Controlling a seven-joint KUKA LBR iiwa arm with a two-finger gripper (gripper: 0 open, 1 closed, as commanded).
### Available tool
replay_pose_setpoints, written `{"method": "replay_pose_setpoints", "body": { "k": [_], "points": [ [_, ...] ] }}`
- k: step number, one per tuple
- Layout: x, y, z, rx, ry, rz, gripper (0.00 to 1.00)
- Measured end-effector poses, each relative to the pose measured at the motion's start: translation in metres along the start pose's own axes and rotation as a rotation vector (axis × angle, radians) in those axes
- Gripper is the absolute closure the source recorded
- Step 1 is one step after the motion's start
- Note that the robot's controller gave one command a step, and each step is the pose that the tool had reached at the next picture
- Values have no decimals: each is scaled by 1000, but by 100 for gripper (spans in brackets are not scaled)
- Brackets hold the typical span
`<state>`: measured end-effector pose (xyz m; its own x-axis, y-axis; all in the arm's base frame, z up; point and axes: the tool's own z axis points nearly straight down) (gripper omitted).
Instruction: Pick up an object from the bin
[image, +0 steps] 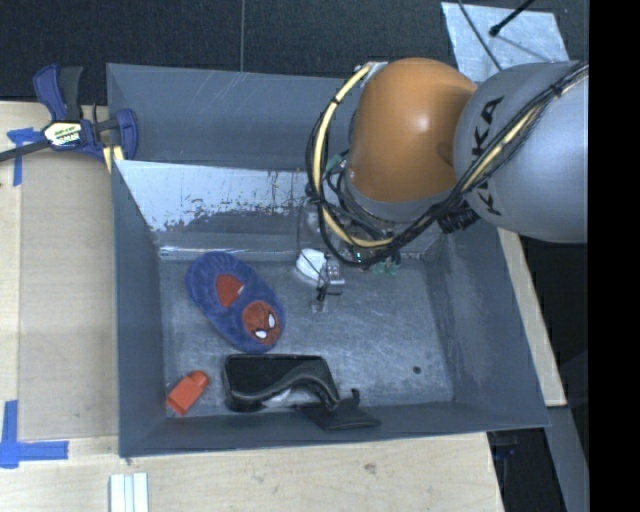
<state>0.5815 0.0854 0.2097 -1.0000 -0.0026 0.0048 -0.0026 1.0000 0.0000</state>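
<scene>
Gripper (323, 287) low over bare floor near the back wall of the bin (470, 330); whether it is wide or narrow cannot be told.
Touching or just beside it lies a small white piece (309, 264), too small to name. The nearest sizeable thing is a blue slipper (238, 298) with a red Spider-Man face, lying left of centre. It looks soft, light and yielding, so a pinch on the rim of its opening or across the toe should bunch the fabric and hold. A black high-heeled shoe (275, 382) and a small orange piece (187, 392) lie by the front wall.
</scene>
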Motion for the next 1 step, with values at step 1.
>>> {"method": "replay_pose_setpoints", "body": {
  "k": [1],
  "points": [
    [-6,67,138,1,0,-15,0]
  ]
}}
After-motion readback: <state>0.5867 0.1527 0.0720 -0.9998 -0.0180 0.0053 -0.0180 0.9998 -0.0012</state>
